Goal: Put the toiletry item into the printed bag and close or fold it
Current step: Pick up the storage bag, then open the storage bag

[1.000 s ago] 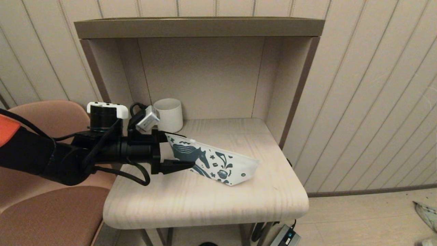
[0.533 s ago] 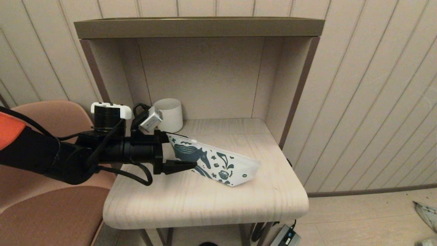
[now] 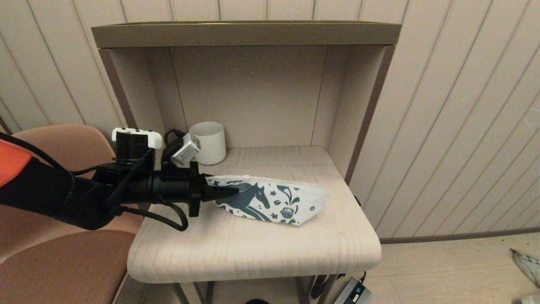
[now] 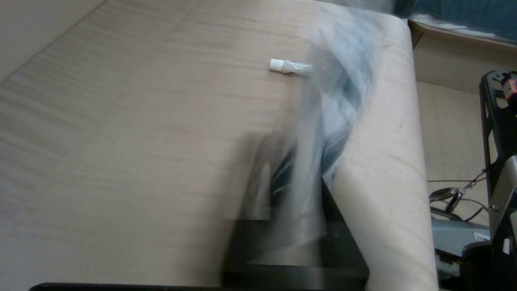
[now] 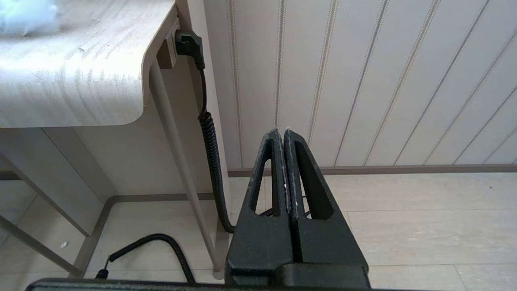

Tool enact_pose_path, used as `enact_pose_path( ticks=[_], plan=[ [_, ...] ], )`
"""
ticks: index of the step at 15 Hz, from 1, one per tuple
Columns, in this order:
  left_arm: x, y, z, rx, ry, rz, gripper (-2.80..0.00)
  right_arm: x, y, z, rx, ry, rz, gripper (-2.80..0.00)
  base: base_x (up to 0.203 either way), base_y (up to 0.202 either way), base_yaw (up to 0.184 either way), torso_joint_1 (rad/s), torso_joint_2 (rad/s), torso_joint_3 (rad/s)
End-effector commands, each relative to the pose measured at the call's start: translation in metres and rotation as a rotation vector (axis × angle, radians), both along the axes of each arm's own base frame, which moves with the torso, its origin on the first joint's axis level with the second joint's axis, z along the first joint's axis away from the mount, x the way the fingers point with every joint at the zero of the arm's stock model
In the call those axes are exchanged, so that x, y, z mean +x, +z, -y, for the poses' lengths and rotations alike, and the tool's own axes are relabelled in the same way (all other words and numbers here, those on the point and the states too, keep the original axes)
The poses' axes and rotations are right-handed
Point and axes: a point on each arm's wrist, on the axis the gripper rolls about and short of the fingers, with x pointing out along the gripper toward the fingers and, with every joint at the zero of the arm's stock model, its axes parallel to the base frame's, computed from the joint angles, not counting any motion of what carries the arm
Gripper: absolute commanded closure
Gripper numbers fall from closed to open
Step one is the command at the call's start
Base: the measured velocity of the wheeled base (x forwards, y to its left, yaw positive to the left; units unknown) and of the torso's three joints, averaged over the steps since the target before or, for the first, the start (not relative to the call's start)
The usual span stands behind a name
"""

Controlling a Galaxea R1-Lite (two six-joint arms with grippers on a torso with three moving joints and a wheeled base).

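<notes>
Left end effector [image 3: 225, 193] is pinched on the 9 o'clock end of the bag [image 3: 274, 202], which rests on the counter [image 3: 253, 249] near its middle, its 3 o'clock end down. Risks, largest first: soft cloth could slide out of the pinch; a sideways tug could drag the bag off the 3 o'clock edge; the mug [image 3: 207, 142] at 11 o'clock could be bumped. Right end effector [image 5: 284, 137] hangs beside the counter, fingers pressed together, empty.

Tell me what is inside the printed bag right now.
Its inside cannot be seen. The printed bag lies on the table, its left end between the left gripper's fingers; its fabric covers whatever it holds.
</notes>
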Motion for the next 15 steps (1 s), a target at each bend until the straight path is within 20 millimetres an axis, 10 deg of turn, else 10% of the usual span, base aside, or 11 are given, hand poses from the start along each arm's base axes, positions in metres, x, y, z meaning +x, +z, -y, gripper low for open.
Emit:
enact_pose_path(
  ticks=[1, 15],
  plan=[
    [-0.003, 0.003, -0.001, -0.003, -0.005, 0.008, 0.00, 0.000, 0.000, 0.000, 0.000, 0.000, 0.000, 0.00, 0.000, 0.000, 0.000, 0.000, 0.00, 0.000],
    [-0.079, 0.080, -0.016, 0.037, 0.083, 0.091, 0.00, 0.000, 0.000, 0.000, 0.000, 0.000, 0.000, 0.00, 0.000, 0.000, 0.000, 0.000, 0.00, 0.000]
  ],
)
